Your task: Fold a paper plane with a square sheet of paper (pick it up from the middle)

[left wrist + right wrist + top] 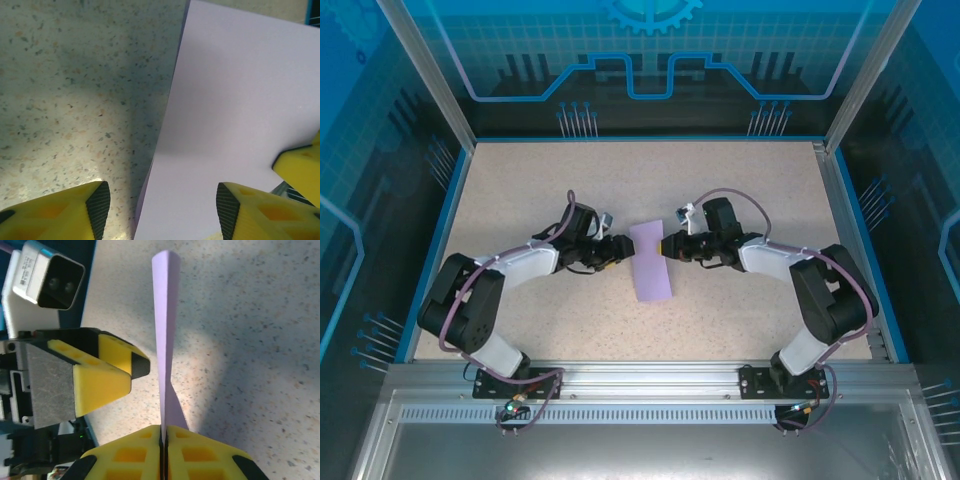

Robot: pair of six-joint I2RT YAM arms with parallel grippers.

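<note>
- right gripper (164, 436) clamped on the right edge of folded lavender paper (651, 262), centre of speckled table (740, 180)
- left gripper (623, 246) fingers apart, straddling the paper's left edge

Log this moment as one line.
right pincer: shut on paper edge | left pincer: open at opposite edge | paper: lavender, between pincers

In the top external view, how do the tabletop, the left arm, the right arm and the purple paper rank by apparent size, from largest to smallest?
1. tabletop, clearly the largest.
2. left arm and right arm: they look about alike, so I do not rank one over the other.
3. purple paper, the smallest.
</note>
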